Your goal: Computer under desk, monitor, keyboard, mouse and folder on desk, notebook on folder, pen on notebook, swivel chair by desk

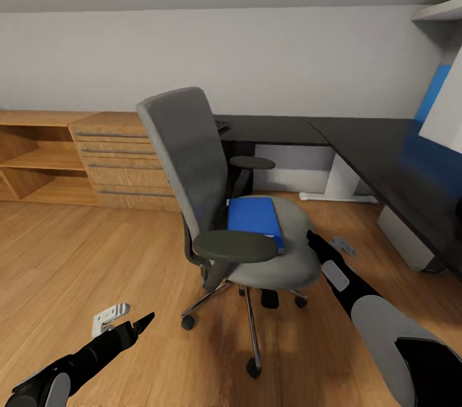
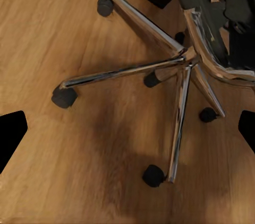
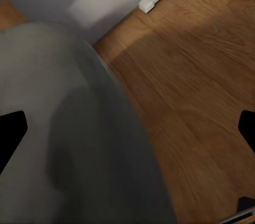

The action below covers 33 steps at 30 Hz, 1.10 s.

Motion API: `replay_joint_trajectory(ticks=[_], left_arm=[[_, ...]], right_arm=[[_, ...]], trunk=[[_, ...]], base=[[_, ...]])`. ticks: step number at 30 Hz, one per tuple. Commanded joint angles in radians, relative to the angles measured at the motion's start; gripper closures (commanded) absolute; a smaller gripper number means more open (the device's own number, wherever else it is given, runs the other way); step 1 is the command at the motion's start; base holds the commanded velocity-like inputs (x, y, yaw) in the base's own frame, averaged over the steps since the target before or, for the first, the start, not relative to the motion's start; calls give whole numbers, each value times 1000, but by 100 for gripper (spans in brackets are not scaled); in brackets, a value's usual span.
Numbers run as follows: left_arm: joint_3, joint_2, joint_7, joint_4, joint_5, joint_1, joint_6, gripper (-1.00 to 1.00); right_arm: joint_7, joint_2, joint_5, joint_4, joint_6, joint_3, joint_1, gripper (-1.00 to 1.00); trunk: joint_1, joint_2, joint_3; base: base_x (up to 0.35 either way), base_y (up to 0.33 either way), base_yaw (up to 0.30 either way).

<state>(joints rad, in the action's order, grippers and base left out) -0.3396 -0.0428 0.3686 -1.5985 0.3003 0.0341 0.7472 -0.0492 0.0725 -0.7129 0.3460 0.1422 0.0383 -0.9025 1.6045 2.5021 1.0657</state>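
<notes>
The grey swivel chair point(image 1: 192, 163) stands mid-floor, a short way from the black-topped desk point(image 1: 378, 144). On its seat lies the blue folder point(image 1: 253, 217), behind the near armrest point(image 1: 235, 245). My right gripper point(image 1: 326, 241) is open, low beside the seat's right edge; its wrist view looks onto the grey seat point(image 3: 64, 128), with fingertips point(image 3: 13, 128) wide apart. My left gripper point(image 1: 128, 320) hangs open over the floor left of the chair, and its wrist view looks at the chrome star base point(image 2: 183, 59). A white panel at the right edge looks like the monitor's back point(image 1: 446, 115).
A light-wood chest of drawers point(image 1: 122, 163) and open shelves point(image 1: 32, 163) line the far wall on the left. White desk legs point(image 1: 340, 182) stand behind the chair. A blue wall panel point(image 1: 436, 89) sits behind the desk. Wood-plank floor point(image 1: 77, 253) lies open left of the chair.
</notes>
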Motion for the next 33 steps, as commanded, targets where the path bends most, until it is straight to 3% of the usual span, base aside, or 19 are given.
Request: replay_joint_trajectory(ticks=[1, 33], left_arm=[[-3, -1, 4, 0, 2, 1, 7, -100], [-2, -2, 3, 2, -1, 1, 4, -100]], right_arm=[[-1, 0, -14, -61, 2, -6, 1, -100], [0, 1, -13, -53, 8, -8, 1, -100]], trunk=[[0, 0, 2], [0, 0, 25]], base=[[0, 0, 171], [0, 0, 238]])
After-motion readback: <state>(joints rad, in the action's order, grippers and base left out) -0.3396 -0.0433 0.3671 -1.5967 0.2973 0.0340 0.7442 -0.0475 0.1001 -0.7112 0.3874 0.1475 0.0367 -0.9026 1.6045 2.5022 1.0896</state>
